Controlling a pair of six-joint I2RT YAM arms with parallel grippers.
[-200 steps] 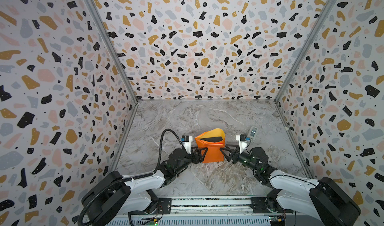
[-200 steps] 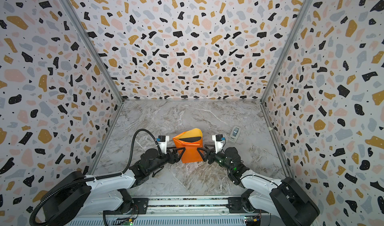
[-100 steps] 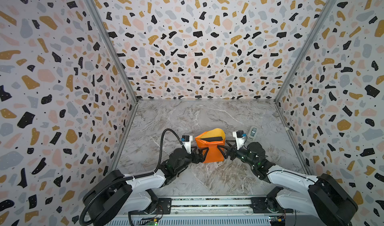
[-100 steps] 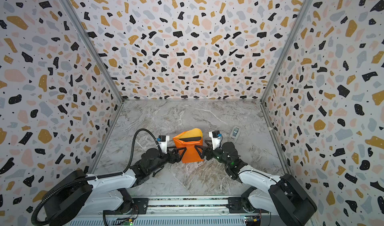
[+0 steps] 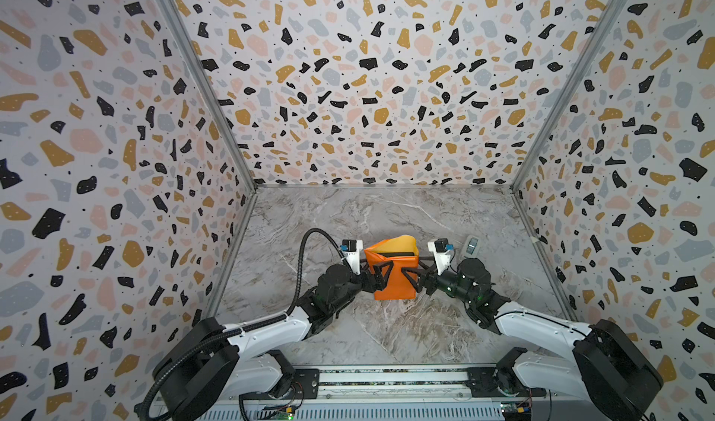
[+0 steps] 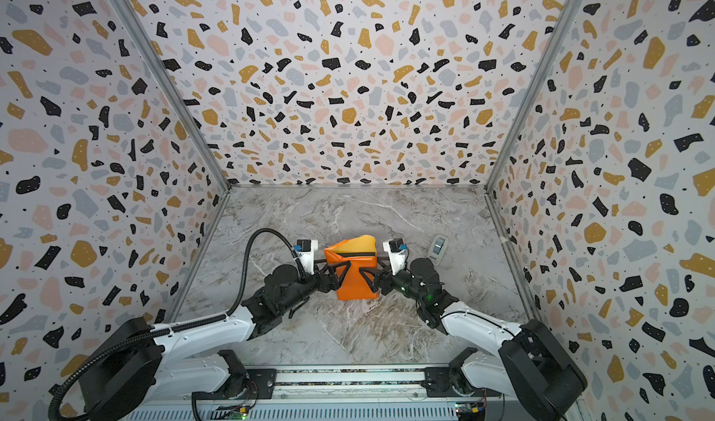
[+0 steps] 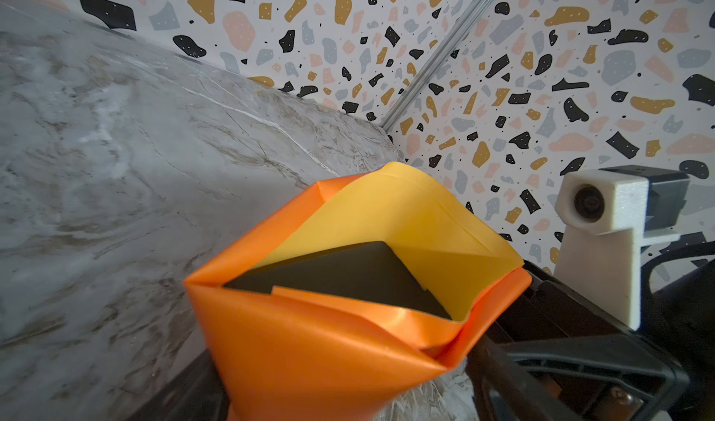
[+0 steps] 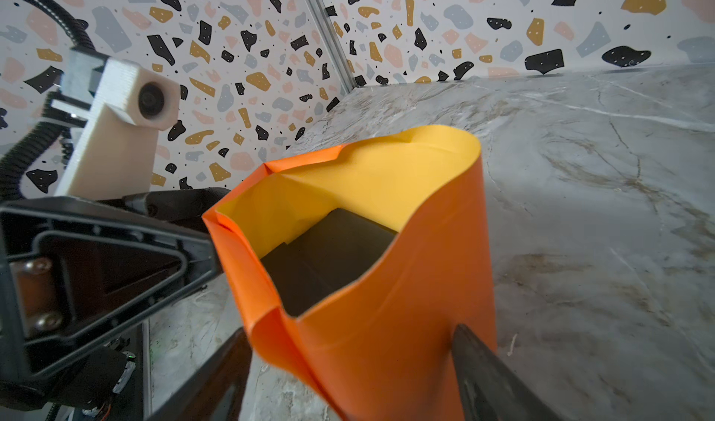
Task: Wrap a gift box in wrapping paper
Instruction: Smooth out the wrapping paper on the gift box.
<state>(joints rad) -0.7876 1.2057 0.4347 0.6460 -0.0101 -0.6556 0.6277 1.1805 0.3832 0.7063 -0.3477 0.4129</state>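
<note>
The wrapping paper [image 5: 392, 283] [image 6: 356, 283] stands on the marble floor as an orange sleeve, open at its top, with the yellow face showing inside. The dark gift box [image 7: 348, 276] [image 8: 321, 260] sits inside that opening, mostly covered. My left gripper [image 5: 381, 278] [image 7: 329, 399] stands open and straddles the packet's left side. My right gripper [image 5: 408, 280] [image 8: 356, 380] stands open and straddles the right side. One right finger [image 8: 483, 372] touches the orange face. In the left wrist view the paper hides most of my own fingers.
A small grey device [image 5: 471, 245] [image 6: 438, 247] lies on the floor just behind the right wrist. Terrazzo-patterned walls close in the left, right and far sides. A metal rail [image 5: 387, 378] runs along the near edge.
The right gripper has shifted a little at the packet's right side. Both pairs of jaws have shifted their spread a little. The left arm has risen a little; the packet has hardly moved.
</note>
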